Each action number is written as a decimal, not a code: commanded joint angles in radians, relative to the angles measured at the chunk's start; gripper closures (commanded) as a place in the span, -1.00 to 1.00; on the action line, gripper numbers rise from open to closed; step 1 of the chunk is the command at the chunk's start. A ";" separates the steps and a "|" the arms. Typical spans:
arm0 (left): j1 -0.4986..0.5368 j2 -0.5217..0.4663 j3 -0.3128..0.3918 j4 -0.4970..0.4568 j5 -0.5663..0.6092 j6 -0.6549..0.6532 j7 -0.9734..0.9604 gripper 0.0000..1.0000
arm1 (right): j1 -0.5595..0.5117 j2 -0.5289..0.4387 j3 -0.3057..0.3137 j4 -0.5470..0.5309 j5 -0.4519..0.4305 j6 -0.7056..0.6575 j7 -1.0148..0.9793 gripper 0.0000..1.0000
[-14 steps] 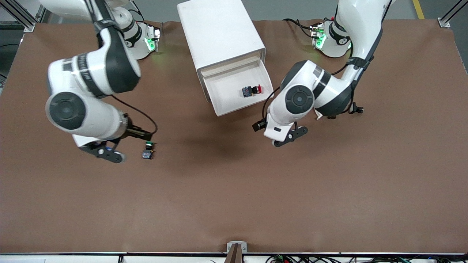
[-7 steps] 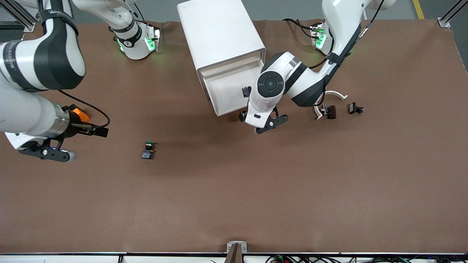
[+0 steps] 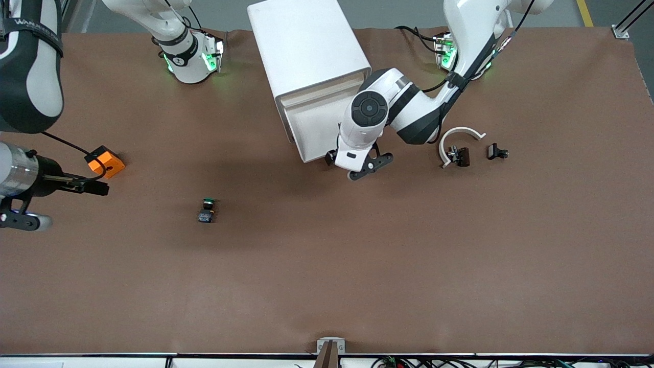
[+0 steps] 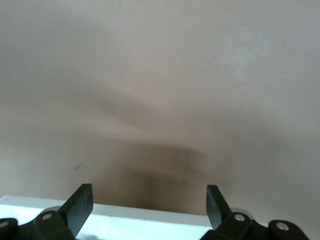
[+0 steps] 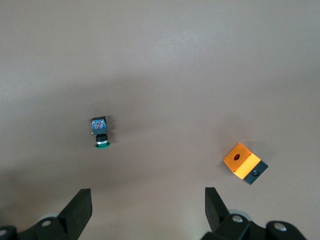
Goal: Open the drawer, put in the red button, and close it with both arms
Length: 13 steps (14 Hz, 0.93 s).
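The white cabinet (image 3: 306, 46) stands near the arms' bases, and its uppermost drawer (image 3: 309, 125) is pulled out. The left arm reaches over that drawer and covers part of its tray. The red button is hidden in every view. My left gripper (image 3: 360, 164) hangs open over the drawer's front corner. In the left wrist view its fingers (image 4: 80, 205) stand wide apart, with the drawer's white front edge (image 4: 150, 225) low between them. My right gripper (image 3: 20, 221) is open and holds nothing, over the right arm's end of the table.
A green-capped button (image 3: 206, 210) (image 5: 100, 132) lies on the brown mat, nearer the front camera than the cabinet. An orange block (image 3: 105, 161) (image 5: 245, 162) sits beside the right gripper. A white curved piece (image 3: 460, 134) and small black parts (image 3: 496, 151) lie toward the left arm's end.
The left arm has swung over the open drawer and now covers the red button. The right arm has pulled away toward its end of the table, uncovering the orange block.
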State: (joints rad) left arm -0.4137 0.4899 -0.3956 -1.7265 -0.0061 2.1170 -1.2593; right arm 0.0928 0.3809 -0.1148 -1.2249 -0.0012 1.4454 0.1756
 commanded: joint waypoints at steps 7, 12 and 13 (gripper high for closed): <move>-0.013 -0.028 -0.031 -0.079 0.043 0.034 -0.058 -1.00 | -0.031 -0.040 0.026 0.015 0.001 0.029 -0.011 -1.00; -0.034 -0.027 -0.045 -0.079 0.041 0.025 -0.097 -1.00 | -0.091 -0.123 0.024 0.008 0.006 -0.072 -0.119 -1.00; -0.034 -0.027 -0.052 -0.079 0.041 0.020 -0.109 -1.00 | -0.093 -0.138 0.030 0.010 0.004 -0.109 -0.102 -1.00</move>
State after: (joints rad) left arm -0.4485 0.4894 -0.4270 -1.7779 0.0201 2.1371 -1.3253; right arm 0.0346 0.2908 -0.1111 -1.2069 -0.0008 1.3896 0.0795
